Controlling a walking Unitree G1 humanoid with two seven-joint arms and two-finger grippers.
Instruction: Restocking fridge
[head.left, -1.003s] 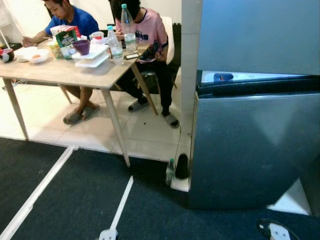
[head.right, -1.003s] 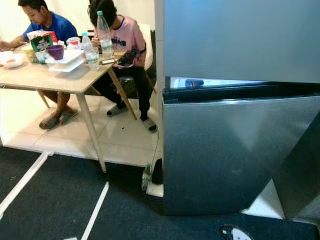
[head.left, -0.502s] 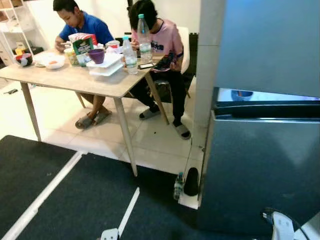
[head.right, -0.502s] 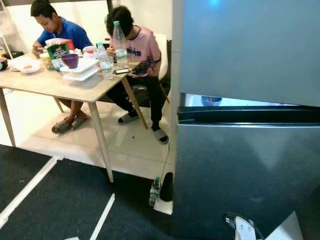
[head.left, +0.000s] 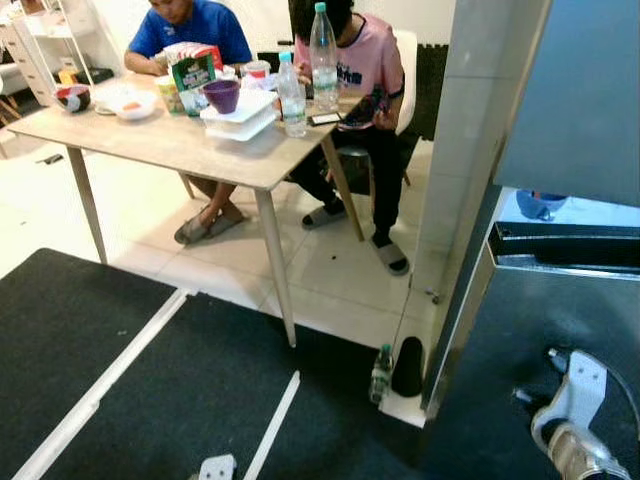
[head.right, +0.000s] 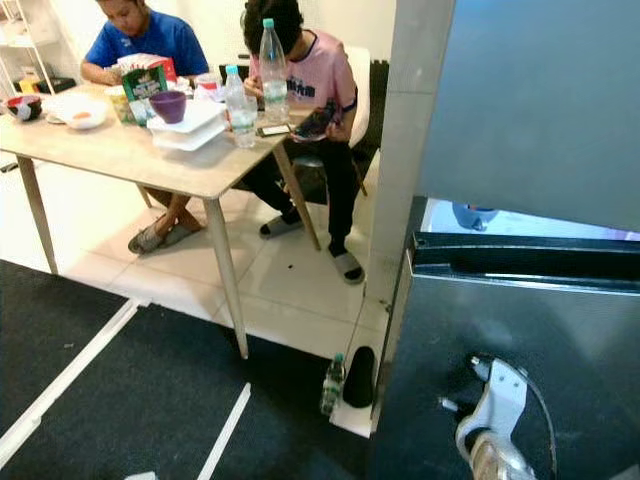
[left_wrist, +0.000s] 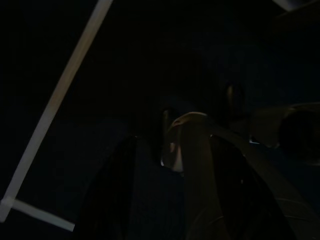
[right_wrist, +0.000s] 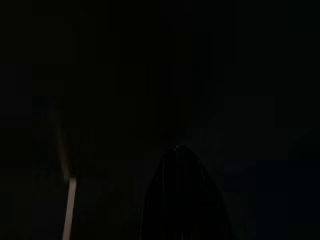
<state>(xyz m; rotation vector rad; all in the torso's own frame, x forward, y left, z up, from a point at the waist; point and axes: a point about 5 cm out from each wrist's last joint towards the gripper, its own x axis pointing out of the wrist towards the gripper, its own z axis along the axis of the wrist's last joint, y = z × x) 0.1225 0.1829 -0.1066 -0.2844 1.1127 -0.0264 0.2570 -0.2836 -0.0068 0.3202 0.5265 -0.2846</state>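
fridge (head.right: 520, 330): at 3 o'clock, dark steel, lower door ajar, lit gap above it
door handling: likely heavy, stiff, smooth; best taken at its top edge beside the gap
right arm (head.right: 490, 425): at 5 o'clock before the door; cannot tell its fingers
left gripper (left_wrist: 172, 150): dark, hangs over carpet; cannot tell
table (head.left: 190, 150): at 11 o'clock, bottles, two people seated

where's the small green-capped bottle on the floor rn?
In the left eye view, the small bottle stands on the floor right of centre, beside a black cone-shaped object at the fridge corner, past the table leg.
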